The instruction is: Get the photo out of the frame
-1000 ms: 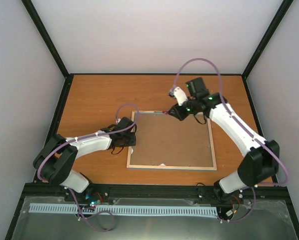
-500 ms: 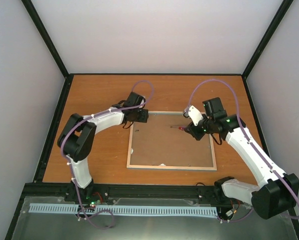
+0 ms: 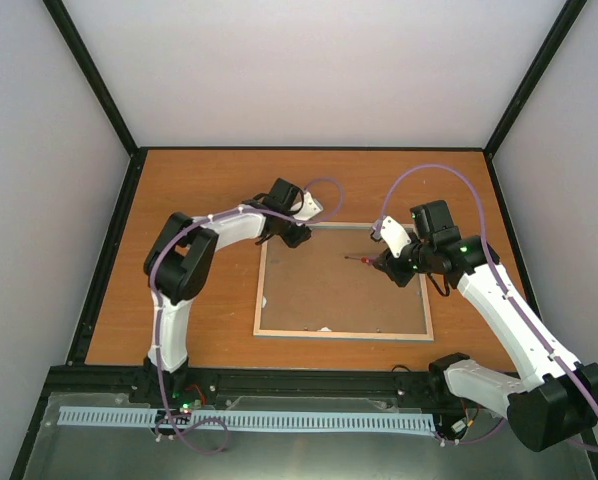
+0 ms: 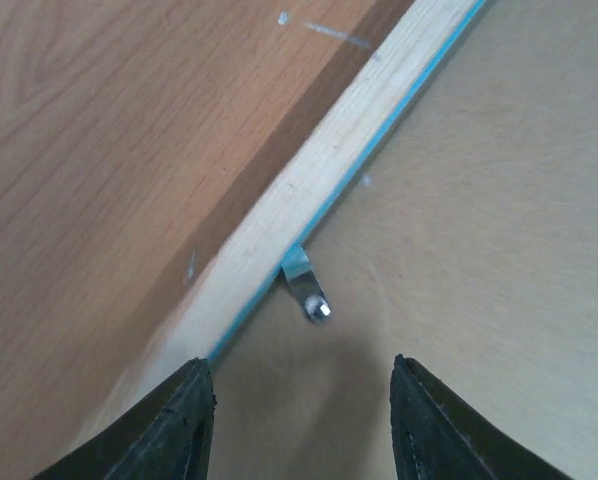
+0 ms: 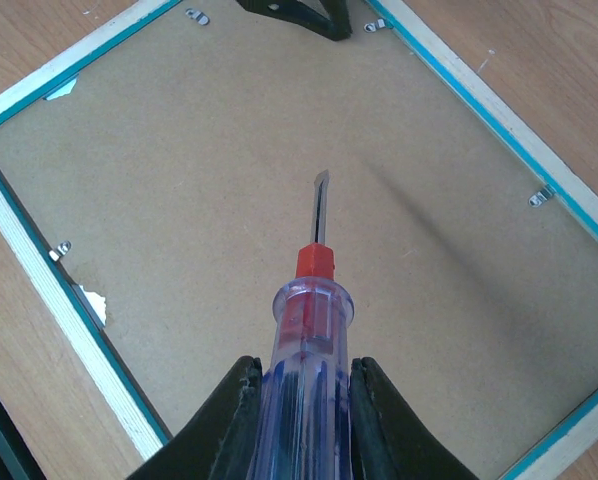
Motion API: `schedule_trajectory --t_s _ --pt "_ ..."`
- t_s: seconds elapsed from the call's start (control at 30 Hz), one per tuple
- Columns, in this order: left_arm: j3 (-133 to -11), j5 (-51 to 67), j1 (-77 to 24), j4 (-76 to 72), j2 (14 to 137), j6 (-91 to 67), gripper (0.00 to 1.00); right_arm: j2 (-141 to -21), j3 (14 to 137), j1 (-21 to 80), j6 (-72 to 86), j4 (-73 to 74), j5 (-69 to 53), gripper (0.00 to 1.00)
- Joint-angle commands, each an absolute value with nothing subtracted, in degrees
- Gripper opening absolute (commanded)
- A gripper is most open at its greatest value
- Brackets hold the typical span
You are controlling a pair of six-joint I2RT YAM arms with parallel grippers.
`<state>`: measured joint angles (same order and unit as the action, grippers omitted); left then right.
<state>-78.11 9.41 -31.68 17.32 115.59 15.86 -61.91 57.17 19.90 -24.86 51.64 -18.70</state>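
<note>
The right hand [image 5: 301, 425] is gripping a flat-bladed screwdriver [image 5: 310, 300] with a clear, blue-striped plastic handle and a red collar. Its two dark fingers are pressing on either side of the handle. The steel blade is pointing out over the board, away from the right arm. Whether the tip is touching the board, I cannot tell.

The large rectangular frame [image 3: 339, 335], with pale wood rails and a thin light-blue line along their inner edge, is lying flat and back side up. It is resting on the orange-brown wooden counter [image 3: 199, 190], between the two arms. Its plain brown backing board [image 3: 329, 295] is facing up and filling the whole opening. The photo is not showing in any view. A small white fleck is sitting against the near rail. Small silver tabs are reaching from the rails onto the edges of the board, one showing along the left rail, one along the near rail and two along the far rail.

At the frame's far left corner, the left hand [image 4: 304, 430] is hanging low over the board, just inside the rail. Its dark fingers are standing apart with nothing between them. One silver metal tab [image 4: 307, 292] is lying just ahead of the gap, sticking out from under the blue-edged rail onto the board.
</note>
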Motion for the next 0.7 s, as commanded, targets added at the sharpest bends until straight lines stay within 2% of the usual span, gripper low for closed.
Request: schedule_trajectory --t_s 0.0,0.3,0.47,0.67 --pt "-86.19 8.76 -31.10 21.28 122.48 27.86 0.48 -61.70 57.82 19.66 -24.78 51.26 -20.48 0.03" --pt "-92.02 11.10 -31.09 22.60 128.53 31.03 0.46 -61.61 58.07 19.69 -24.14 51.49 -20.97 0.03" --pt "-93.78 17.48 -31.06 21.55 126.45 31.47 0.50 -61.94 58.39 19.69 -24.10 52.02 -21.45 0.03" --pt "-101.69 22.44 -31.14 20.52 130.56 31.56 0.50 -61.79 60.10 19.64 -25.55 54.13 -25.30 0.03"
